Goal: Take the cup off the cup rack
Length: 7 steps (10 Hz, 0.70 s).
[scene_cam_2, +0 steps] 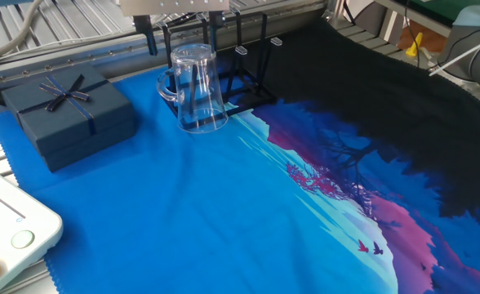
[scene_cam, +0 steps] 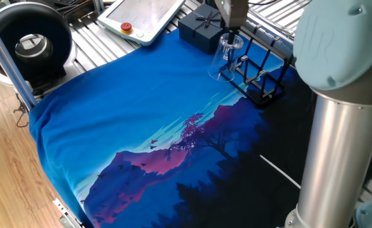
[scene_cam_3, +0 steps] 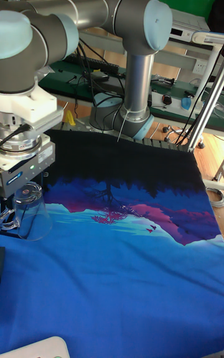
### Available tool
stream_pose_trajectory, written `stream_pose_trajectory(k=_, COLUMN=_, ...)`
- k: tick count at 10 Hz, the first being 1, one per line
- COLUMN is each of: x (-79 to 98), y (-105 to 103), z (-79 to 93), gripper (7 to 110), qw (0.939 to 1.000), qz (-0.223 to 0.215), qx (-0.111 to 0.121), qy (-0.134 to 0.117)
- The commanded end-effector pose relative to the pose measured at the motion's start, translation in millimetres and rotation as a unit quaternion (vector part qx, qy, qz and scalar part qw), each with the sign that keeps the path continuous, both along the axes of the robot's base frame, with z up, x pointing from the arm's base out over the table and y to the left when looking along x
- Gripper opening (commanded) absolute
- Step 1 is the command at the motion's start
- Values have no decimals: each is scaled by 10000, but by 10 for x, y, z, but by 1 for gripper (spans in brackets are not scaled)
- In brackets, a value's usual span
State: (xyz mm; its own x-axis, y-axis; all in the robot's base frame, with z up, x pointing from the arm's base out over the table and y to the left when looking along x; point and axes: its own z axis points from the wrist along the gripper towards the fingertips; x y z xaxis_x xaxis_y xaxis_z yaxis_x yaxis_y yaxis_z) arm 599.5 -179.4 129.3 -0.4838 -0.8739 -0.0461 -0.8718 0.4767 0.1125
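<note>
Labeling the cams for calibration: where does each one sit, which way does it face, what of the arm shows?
One fixed view: high beside the arm's column, facing the cup, rack and gift box; column and gripper show.
The other fixed view: low at the opposite edge, facing the cup; only the fingers show.
Tall fixed view: facing the robot base; whole arm shows.
All share the cup.

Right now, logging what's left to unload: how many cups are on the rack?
1: the cup, upside down at the cup rack end nearest the navy gift box.

cup rack [scene_cam_2: 240, 61] bars right behind cup [scene_cam_2: 195, 90], gift box [scene_cam_2: 64, 110] beside
</note>
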Motion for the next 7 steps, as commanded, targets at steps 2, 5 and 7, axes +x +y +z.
stream_pose_trajectory(k=2, x=-80, y=-3, z=-32, gripper=88, qw=9992, qz=289, qx=262, qy=-1)
stream_pose_trajectory(k=5, x=-152, y=27, z=52, gripper=88, qw=9988, qz=350, qx=337, qy=51)
stream_pose_trajectory(k=7, x=-67, y=-52, z=-56, gripper=88, qw=9991, qz=369, qx=206, qy=-46)
